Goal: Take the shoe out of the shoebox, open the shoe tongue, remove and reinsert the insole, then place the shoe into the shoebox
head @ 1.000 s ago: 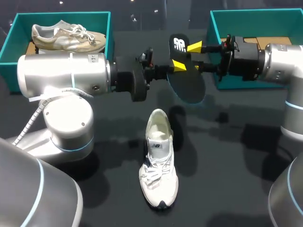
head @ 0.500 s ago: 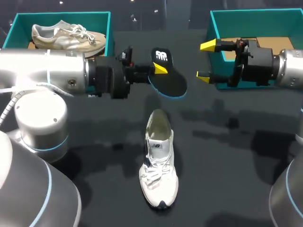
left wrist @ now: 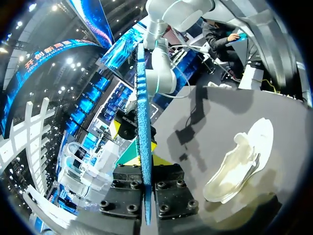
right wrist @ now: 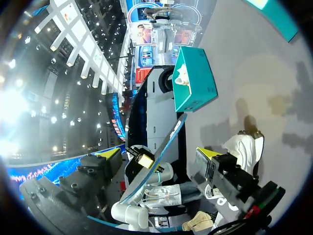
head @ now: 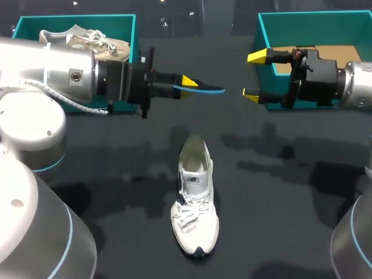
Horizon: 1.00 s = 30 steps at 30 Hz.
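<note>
Two arms are raised over the dark table point(head: 290, 192). The white shoe point(head: 195, 197) sits upright on its sole mid-table, outside both boxes. Its toe points to the near edge and its heel opening to the far edge, and nothing touches it.

The left gripper point(head: 187, 82) hangs in the air beyond the white shoe's heel, fingers pinched on the insole point(head: 204, 88), with one yellow tip showing on top. From the head view the insole is edge-on, roughly level, dark with a blue rim. It sticks out of the fingers past the heel toward the white shoe's right and is well clear of the shoe. In the left wrist view the insole point(left wrist: 143, 117) is a thin blue strip clamped between the two black finger blocks, with the white shoe point(left wrist: 242, 164) down on the table off to one side.

The right gripper point(head: 254, 74) is beyond the white shoe and to its right. Its fingers are spread wide and hold nothing, and its tips face the insole with a gap between. The right wrist view shows the same wide gap, with the insole point(right wrist: 164, 152) ahead and the white shoe point(right wrist: 247, 144) off to the right.

The left shoebox point(head: 110, 22), teal, sits far-left of the white shoe and holds a beige shoe point(head: 87, 38). The right shoebox point(head: 314, 18), also teal, sits far-right of the white shoe with brown cardboard point(head: 343, 52) inside.
</note>
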{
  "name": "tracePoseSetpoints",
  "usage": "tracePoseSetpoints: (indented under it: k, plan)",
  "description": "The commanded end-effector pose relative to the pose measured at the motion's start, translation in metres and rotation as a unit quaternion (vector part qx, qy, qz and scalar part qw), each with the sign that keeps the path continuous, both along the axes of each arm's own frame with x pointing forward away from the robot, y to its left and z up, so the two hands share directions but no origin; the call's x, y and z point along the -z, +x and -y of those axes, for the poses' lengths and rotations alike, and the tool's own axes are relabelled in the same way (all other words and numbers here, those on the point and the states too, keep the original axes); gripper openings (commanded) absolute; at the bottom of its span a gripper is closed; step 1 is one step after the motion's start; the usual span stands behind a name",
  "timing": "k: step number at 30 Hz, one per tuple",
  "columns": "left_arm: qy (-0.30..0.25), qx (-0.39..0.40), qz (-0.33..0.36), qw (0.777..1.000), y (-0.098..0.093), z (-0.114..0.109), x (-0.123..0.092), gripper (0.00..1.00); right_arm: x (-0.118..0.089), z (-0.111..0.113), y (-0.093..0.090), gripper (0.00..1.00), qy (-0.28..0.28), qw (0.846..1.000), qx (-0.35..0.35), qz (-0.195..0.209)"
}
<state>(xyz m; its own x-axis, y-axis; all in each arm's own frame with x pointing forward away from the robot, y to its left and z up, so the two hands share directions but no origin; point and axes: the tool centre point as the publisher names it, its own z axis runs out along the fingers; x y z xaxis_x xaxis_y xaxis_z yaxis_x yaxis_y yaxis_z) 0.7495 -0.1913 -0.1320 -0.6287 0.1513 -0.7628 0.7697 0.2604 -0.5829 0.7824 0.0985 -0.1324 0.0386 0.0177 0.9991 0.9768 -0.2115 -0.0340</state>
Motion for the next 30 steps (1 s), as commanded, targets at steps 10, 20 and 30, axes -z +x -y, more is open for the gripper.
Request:
tracePoseSetpoints:
  k: [10, 20, 30]
  plan:
    - [0.051, -0.016, -0.11, 0.993, -0.001, 0.007, -0.002, 0.0, 0.0, 0.0, -0.002, 1.0, -0.002, 1.0, 0.0, -0.001]
    - [0.035, -0.045, -0.234, 0.971, -0.008, -0.011, -0.011, 0.0, 0.0, 0.0, -0.002, 1.0, -0.002, 1.0, 0.0, -0.001]
    - [0.0, -0.06, -0.48, 0.875, -0.015, -0.027, -0.025, 0.0, 0.0, 0.0, -0.002, 1.0, -0.002, 1.0, 0.0, -0.001]
